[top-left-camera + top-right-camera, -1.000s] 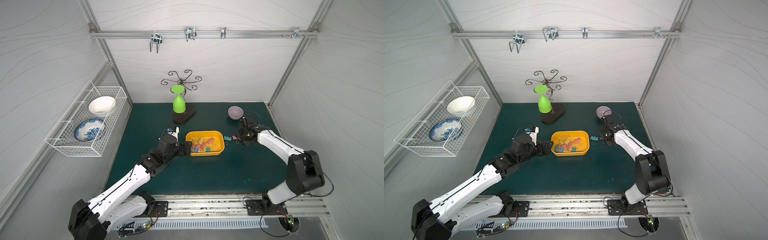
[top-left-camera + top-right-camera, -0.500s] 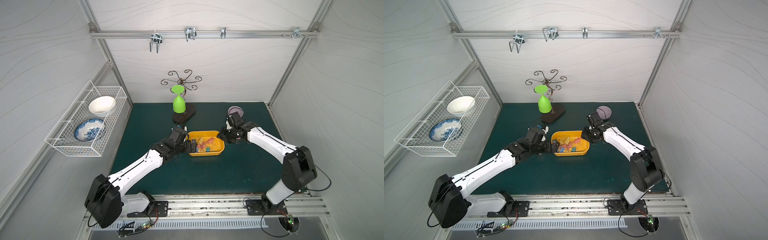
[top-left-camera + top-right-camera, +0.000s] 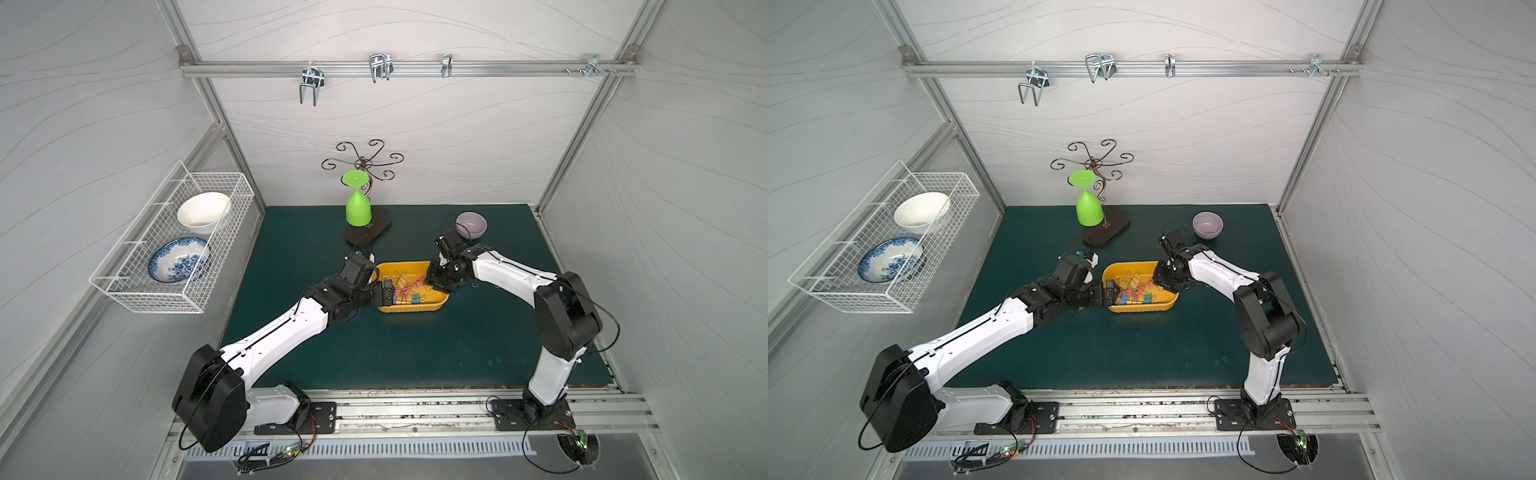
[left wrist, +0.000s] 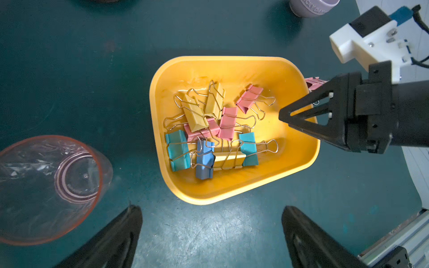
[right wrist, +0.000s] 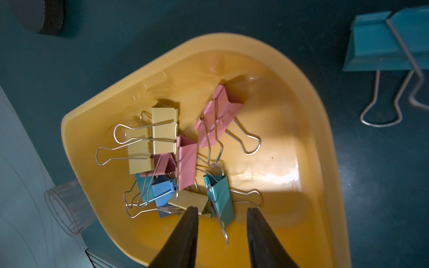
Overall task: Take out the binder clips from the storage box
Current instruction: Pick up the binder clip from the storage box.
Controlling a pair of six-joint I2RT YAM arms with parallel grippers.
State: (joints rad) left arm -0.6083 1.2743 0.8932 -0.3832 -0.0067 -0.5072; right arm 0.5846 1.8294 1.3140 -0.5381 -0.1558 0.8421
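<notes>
1. On the left wall, well apart from the work: white wire basket (image 3: 220,249) with two dishes inside. No part in this job.
2. Next along, left pincer (image 4: 210,210), spread wide and empty, hovering at the left end of the yellow box. Close beside it, clear plastic cup (image 4: 58,185), easily knocked by a sideways swing of that arm.
3. Mid-mat: yellow box (image 3: 411,308), with most of the binder clips (image 4: 209,132) heaped inside, wire handles crossed and hooked through one another. Likely trouble: lifting one clip and dragging a neighbour up by its handle, then dropping both.
4. Same box: shallow, probably light, and held down by nothing. Apt to slide or tip under a push on its wall.
5. Over the box's right end: right pincer (image 5: 222,208), set to a narrow gap and gripping nothing, lined up on the teal clip (image 5: 220,192) at the edge of the heap. With so small a gap, risk of landing on top of the clip instead of around it, or of pinching only a springy handle.
6. Two arms over one small box: risk of fingers colliding if both dip in together.
7. Just outside the right rim, already out on the mat: loose pink clip (image 4: 312,82) and loose teal clip (image 5: 383,46). Could be swept aside by the right arm.
8. Farthest right and toward the back: lilac bowl (image 3: 471,224), apart from the box.
</notes>
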